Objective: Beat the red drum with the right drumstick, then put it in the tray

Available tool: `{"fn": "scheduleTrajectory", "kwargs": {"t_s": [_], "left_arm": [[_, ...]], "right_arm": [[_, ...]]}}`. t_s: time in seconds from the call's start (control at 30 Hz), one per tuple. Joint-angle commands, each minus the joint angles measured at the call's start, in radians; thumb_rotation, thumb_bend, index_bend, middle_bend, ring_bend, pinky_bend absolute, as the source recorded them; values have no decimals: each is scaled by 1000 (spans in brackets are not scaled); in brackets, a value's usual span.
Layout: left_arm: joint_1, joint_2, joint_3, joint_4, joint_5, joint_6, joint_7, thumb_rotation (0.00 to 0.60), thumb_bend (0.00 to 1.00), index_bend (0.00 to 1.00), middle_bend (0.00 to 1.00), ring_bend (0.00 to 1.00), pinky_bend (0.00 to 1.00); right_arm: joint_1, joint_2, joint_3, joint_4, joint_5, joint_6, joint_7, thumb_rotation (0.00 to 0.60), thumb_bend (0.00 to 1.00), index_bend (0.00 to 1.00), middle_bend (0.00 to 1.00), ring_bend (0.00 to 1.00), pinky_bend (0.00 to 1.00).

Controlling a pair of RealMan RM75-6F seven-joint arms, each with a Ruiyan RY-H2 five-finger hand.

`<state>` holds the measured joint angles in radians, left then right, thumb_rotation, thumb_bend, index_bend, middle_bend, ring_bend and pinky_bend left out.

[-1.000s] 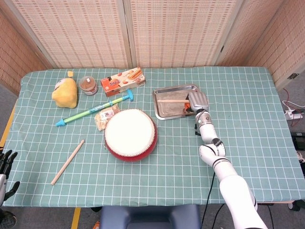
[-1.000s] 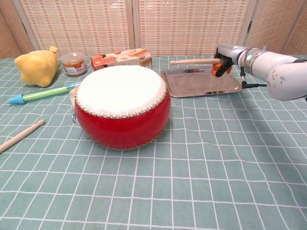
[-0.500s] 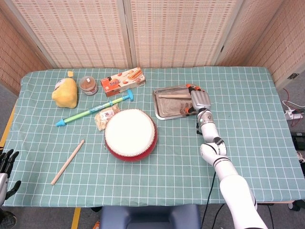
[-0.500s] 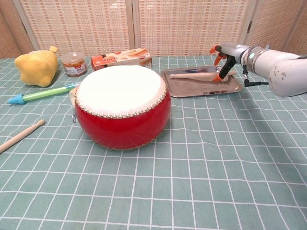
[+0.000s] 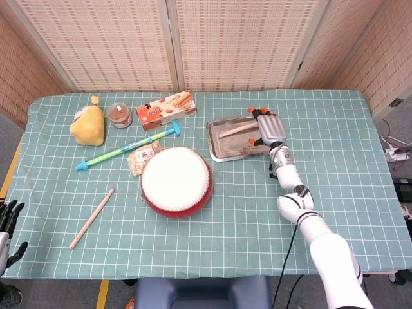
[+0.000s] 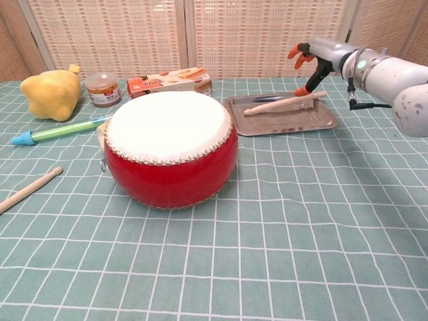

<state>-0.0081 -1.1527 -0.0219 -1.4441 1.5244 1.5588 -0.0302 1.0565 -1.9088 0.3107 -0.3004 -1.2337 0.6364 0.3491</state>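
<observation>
The red drum with its white skin stands mid-table, large in the chest view. Behind it to the right is the metal tray. The right drumstick lies loose and slanted inside the tray. My right hand hovers over the tray's right end with its fingers spread, holding nothing and just apart from the stick's far end. At the head view's bottom left edge, my left hand hangs off the table with fingers apart and empty.
A second drumstick lies on the cloth left of the drum. Along the back left are a yellow plush toy, a small jar, a biscuit box, a blue-green stick and a snack packet.
My right hand let go of the drumstick, which dropped into the tray. The hand then opened and rose above the tray's right end.
</observation>
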Motion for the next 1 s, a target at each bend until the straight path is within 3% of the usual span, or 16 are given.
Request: {"fn": "scheduleTrajectory", "kwargs": {"t_s": [0.03,0.23,0.37,0.47,0.53,0.63,0.8,1.0], "left_arm": [[-3,2,-3,-2,3,3,-1,600,247,0,0,0,0],[-6,7,-10,-9,8,14,-5,600,248,0,0,0,0],[-6,8,-11,-11,9,16,-6,600,247,0,0,0,0],[-9,10,-11,-18,17,19,-3,600,247,0,0,0,0],[-12,15,-8,-29,31,23,8,600,246,0,0,0,0],[-13,21,-7,-44,39,28,16,600,246,0,0,0,0],[-13,26,-8,-62,45,36,31,600,247,0,0,0,0],[-16,30,-9,-80,52,40,49,600,247,0,0,0,0]], "right_arm": [[-117,136,-47,-206,-64,197,-2,600,253,210,210,150,297],[-314,455,-86,-735,-65,362,-156,600,286,234,210,176,314],[-361,528,-93,-861,-50,400,-219,600,289,230,210,176,314],[-483,664,-134,-1090,-45,528,-337,600,289,218,210,175,314],[-638,768,-206,-1248,-85,705,-379,600,289,216,210,169,311],[-730,825,-258,-1330,-118,787,-382,600,289,198,210,133,269],[-833,882,-339,-1389,-173,841,-360,600,296,70,132,5,71],[-919,902,-379,-1413,-258,927,-316,600,313,20,83,0,2]]}}
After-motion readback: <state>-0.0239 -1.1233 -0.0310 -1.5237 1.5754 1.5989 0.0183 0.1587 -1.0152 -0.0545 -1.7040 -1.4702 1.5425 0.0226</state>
